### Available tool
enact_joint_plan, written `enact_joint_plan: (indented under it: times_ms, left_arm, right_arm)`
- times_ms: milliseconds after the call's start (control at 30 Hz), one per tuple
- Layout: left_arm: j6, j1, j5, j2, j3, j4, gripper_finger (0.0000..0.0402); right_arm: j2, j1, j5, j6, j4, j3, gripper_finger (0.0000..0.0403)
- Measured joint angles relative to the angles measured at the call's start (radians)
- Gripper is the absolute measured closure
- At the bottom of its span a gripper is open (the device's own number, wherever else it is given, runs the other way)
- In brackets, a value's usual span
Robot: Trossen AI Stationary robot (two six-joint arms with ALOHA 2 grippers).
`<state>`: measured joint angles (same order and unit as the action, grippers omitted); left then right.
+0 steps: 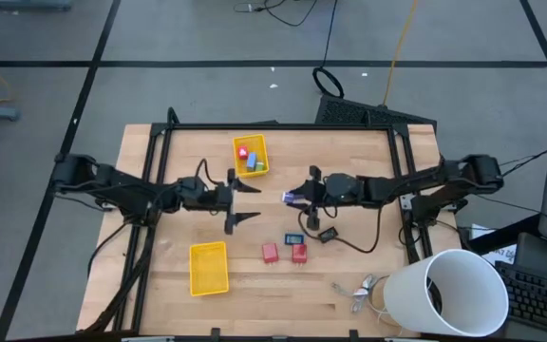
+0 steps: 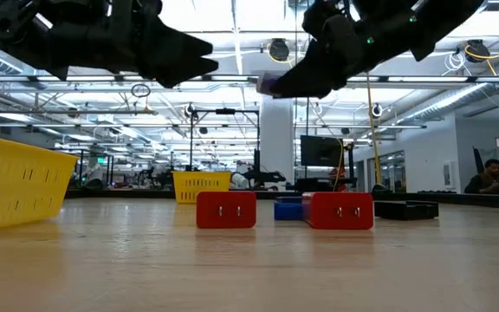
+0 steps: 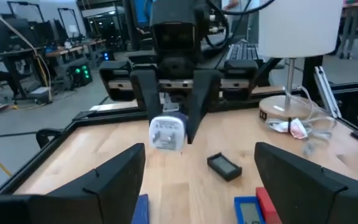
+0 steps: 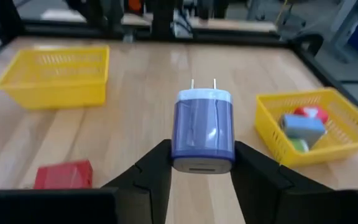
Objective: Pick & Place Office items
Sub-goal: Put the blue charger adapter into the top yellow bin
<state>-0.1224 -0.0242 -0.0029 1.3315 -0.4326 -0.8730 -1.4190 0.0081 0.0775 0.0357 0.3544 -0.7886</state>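
Observation:
My right gripper (image 1: 299, 198) is shut on a blue-purple plug adapter (image 4: 202, 127) above the middle of the table. It also shows in the left wrist view (image 3: 166, 132). My left gripper (image 1: 245, 202) hangs open and empty just to the left of it, facing it. Two red pieces (image 1: 270, 253) (image 1: 299, 253), a blue piece (image 1: 294, 237) and a black piece (image 1: 328, 234) lie on the table nearer the front. The far yellow tray (image 1: 237, 144) holds red, blue and green pieces. The near yellow tray (image 1: 209, 268) holds nothing I can see. My right gripper pinches the adapter's two sides near its rear end (image 4: 182, 155), opposite the prongs, between its two fingers. The fingers slant down from the table's right. The adapter is lifted clear of the table, with its two prongs (image 4: 202, 84) pointing toward the table's left.
A white lamp shade (image 1: 444, 290) stands at the front right corner, with its pale cord (image 1: 359, 290) beside it. A dark cable (image 1: 349, 242) trails over the table by the black piece. A black frame (image 1: 273, 126) runs round the table's edges.

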Motion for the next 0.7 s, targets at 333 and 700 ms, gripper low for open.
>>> enact_joint_plan:
  times_ms: [333, 700]
  left_arm:
    - [0.034, 0.005, -0.006, 0.178, -0.208, 0.124, 0.0089]
    - [0.011, 0.011, -0.006, 0.267, -0.295, 0.149, 0.0109]
  right_arm:
    - [0.001, 0.033, 0.000, 0.022, 0.038, 0.003, 0.0269]
    - [0.001, 0.045, -0.001, 0.027, 0.050, 0.003, 0.0269]
